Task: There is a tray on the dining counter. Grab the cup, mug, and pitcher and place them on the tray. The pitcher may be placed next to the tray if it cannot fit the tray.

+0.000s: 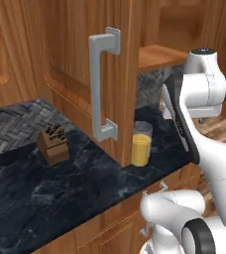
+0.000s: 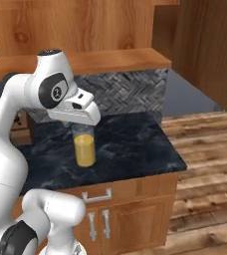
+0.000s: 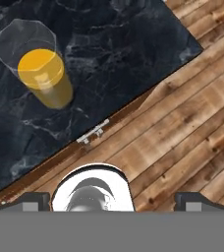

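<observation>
pitcher: the pitcher [image 3: 38,69] sits in the upper left of my hand view; in the left base view it stands at centre right, just beside the corner of an open wooden cabinet [image 1: 85,64] door; in the right base view it is at centre left, under my wrist.
surface: it rests upright on a black marbled counter [image 3: 119,59], back from the counter's front edge.
fill: orange-yellow liquid reaches a little past half its height; the clear glass above it is empty.
handling: I judge it stiff, smooth and slippery, fairly heavy for its size, breakable, and open-topped, so any tilt could spill it.
where to hold: I would clamp across the round wall at about the liquid level, fingers on opposite sides, and keep it upright.
access: the counter is open on both sides, so I judge either side to be an easy approach.
my claw: my gripper [image 3: 113,201] stands spread wide at the bottom of the hand view.
contact: my fingers hold nothing and touch nothing; the pitcher is well apart from them.
</observation>
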